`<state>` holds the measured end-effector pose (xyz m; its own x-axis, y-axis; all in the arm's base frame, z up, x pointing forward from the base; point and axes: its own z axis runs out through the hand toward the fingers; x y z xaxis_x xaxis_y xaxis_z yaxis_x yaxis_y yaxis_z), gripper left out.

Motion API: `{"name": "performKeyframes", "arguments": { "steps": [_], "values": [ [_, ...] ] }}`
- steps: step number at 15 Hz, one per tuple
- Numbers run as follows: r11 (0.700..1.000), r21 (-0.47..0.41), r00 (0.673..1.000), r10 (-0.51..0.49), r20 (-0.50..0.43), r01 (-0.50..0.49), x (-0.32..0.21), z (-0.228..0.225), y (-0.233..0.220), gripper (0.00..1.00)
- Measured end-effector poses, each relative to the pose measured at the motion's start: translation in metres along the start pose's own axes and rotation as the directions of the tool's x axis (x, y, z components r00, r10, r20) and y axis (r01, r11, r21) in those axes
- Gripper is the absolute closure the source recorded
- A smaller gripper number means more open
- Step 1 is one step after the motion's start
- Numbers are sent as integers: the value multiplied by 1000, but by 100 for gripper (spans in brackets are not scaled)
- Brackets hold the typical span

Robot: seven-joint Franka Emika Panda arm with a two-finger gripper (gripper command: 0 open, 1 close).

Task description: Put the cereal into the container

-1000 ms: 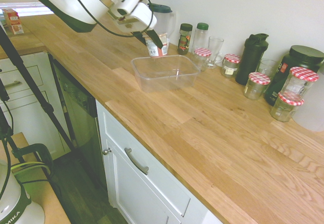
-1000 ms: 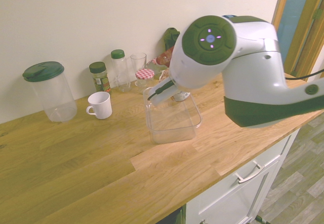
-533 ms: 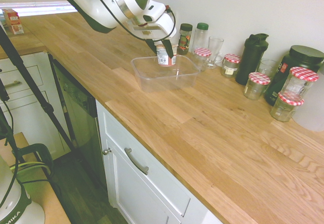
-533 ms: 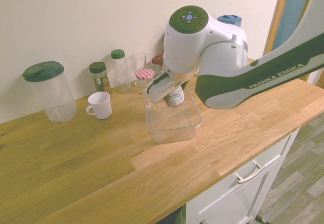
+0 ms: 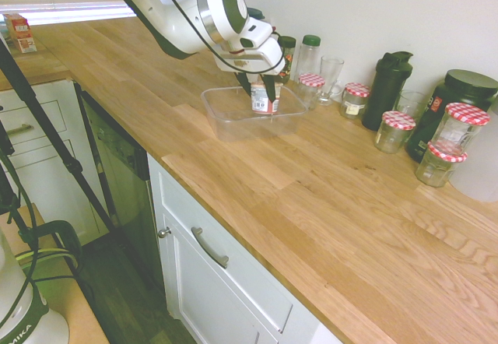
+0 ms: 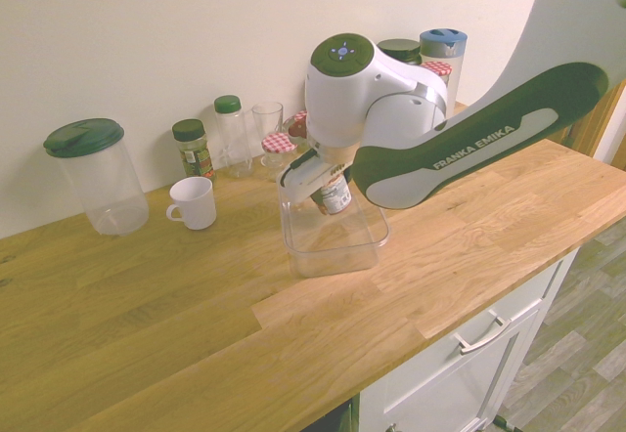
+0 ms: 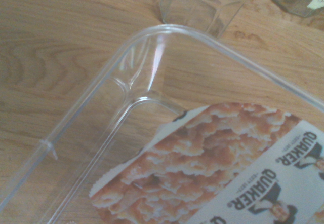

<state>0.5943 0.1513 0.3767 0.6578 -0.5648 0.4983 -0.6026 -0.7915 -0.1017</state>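
Note:
The cereal (image 5: pixel 264 100) is a small cup with a red and white body. It hangs tilted inside the container (image 5: pixel 223 118), low over the far end of the floor. My gripper (image 5: pixel 260 89) is shut on it, a dark finger on each side. The second exterior view shows the cereal (image 6: pixel 336 195) in the gripper (image 6: pixel 327 190) above the back half of the clear tub (image 6: pixel 329 258). In the wrist view the printed foil lid (image 7: pixel 228 176) lies close beside a rounded corner of the container rim (image 7: pixel 167 29).
Behind the tub stand a drinking glass (image 5: pixel 330 74), spice bottles (image 5: pixel 285 54), red-checked jars (image 5: pixel 355 99) and a black shaker (image 5: pixel 387 87). A white mug (image 6: pixel 192 202) and a green-lidded jug (image 6: pixel 99 178) stand further along the wall. The counter's front edge (image 5: pixel 233 219) runs well clear of the tub.
The arm has swung over from beside the tub and come down, carrying the cereal from above the rim to down inside the container.

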Motion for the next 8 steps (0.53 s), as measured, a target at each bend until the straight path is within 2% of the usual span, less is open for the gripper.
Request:
{"name": "performKeyframes", "arguments": {
  "steps": [1, 8],
  "values": [
    [1000, -5, 1000, -3, 4, 3, -2, 5, -1, 0],
    [1000, -29, 999, 3, 52, -2, 11, 16, 6, 0]
  ]
}}
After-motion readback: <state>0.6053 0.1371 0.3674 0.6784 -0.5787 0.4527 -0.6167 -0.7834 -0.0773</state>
